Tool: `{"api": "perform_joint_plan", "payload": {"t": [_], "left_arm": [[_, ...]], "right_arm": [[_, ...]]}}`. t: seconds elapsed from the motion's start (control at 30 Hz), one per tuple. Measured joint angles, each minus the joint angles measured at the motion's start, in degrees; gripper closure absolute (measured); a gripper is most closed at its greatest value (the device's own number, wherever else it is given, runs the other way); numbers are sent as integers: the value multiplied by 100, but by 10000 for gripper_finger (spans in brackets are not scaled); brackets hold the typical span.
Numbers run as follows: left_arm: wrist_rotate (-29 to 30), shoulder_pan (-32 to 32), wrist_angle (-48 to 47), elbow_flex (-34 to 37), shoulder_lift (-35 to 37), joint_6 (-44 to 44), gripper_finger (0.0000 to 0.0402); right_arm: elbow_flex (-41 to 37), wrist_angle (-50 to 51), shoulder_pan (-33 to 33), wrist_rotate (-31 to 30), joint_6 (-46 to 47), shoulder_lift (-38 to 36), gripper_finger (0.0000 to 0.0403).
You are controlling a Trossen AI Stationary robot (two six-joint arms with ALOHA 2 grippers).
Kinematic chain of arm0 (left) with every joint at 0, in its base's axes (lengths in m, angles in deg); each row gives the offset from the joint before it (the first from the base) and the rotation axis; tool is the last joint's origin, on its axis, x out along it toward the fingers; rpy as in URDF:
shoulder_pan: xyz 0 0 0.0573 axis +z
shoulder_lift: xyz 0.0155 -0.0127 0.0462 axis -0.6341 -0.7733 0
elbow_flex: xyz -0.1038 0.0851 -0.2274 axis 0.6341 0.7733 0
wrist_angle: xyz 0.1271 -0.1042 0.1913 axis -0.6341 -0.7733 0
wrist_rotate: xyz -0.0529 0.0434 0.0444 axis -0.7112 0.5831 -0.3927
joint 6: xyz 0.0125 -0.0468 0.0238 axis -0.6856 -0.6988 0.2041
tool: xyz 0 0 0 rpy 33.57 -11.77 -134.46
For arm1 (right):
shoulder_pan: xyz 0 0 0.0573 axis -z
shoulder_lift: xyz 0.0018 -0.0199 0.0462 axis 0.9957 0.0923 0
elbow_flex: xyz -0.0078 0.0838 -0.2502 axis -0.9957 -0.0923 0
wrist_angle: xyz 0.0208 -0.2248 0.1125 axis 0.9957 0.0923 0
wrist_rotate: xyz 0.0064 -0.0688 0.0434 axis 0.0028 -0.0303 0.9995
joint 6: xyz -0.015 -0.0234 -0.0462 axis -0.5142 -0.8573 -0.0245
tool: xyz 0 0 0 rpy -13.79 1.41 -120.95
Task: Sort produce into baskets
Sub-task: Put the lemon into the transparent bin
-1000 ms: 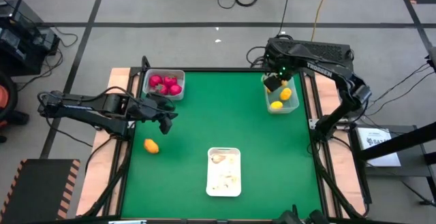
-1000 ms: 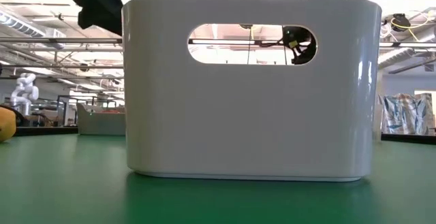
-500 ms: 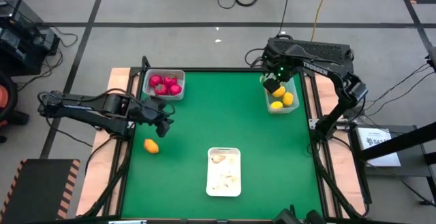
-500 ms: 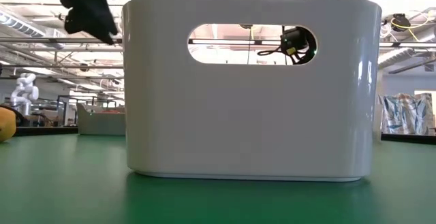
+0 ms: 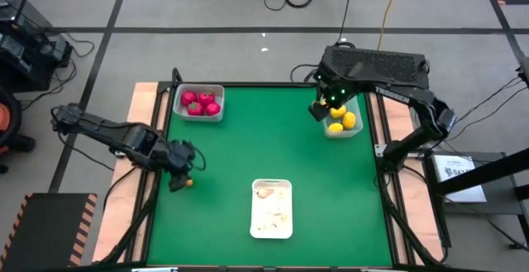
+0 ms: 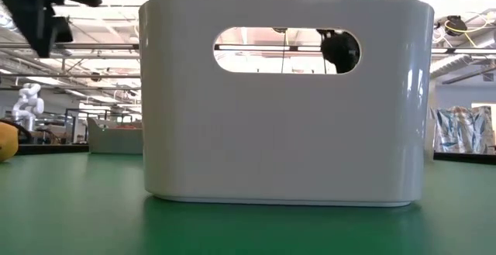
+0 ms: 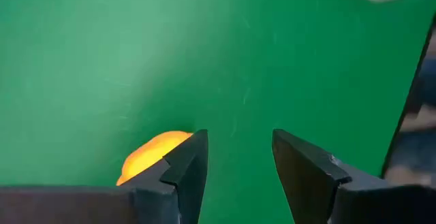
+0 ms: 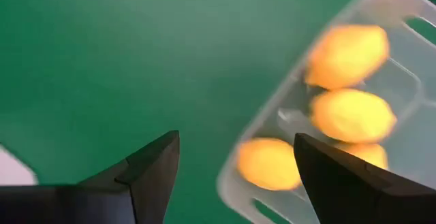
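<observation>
Inspection from left to right: the left end effector (image 5: 180,178) is found well above the left part of the green table (image 5: 264,156), fingers (image 7: 187,166) parted, with nothing yet held. The last loose orange lemon (image 7: 153,157) lies on the table beside one finger rather than squarely between the two, as seen in the left wrist view. Behind it, at the far-left corner, the whitish tub (image 5: 198,103) is seen to hold the red pieces (image 5: 201,103). At table centre near the front, a white tub (image 5: 272,208) with small pale bulbs (image 5: 266,193) is noted. At the far right, the green-tinted tub (image 5: 340,116) contains several yellow lemons (image 5: 342,121); the right end effector (image 5: 318,109) is placed at that tub's inner edge, fingers spread wide and empty.

Risk is judged as follows: since the lemon sits off-centre, closing could pinch only its edge, and the rounded piece could be squirted sideways or rolled off the near-left table edge. A descent without correction could also press a fingertip onto the fruit.
</observation>
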Motion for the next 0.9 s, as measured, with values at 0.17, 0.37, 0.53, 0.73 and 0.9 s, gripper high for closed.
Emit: {"api": "perform_joint_plan", "payload": {"t": [0.17,0.37,0.53,0.73,0.9], "left_arm": [[31,-413,127,443,-145,980,230],[94,-588,226,693,-747,2238,230],[103,-646,242,689,-1396,3248,230],[-109,-646,213,673,-1795,3462,220],[-149,-646,222,501,-1821,3588,170]], "right_arm": [[0,-506,-708,-2,422,-193,124],[-3,-716,-1411,-2,737,-239,124],[-4,-722,-1846,-24,919,-239,124],[-4,-727,-2129,-47,987,-239,124],[-4,-732,-2235,-456,990,-239,124]]}}
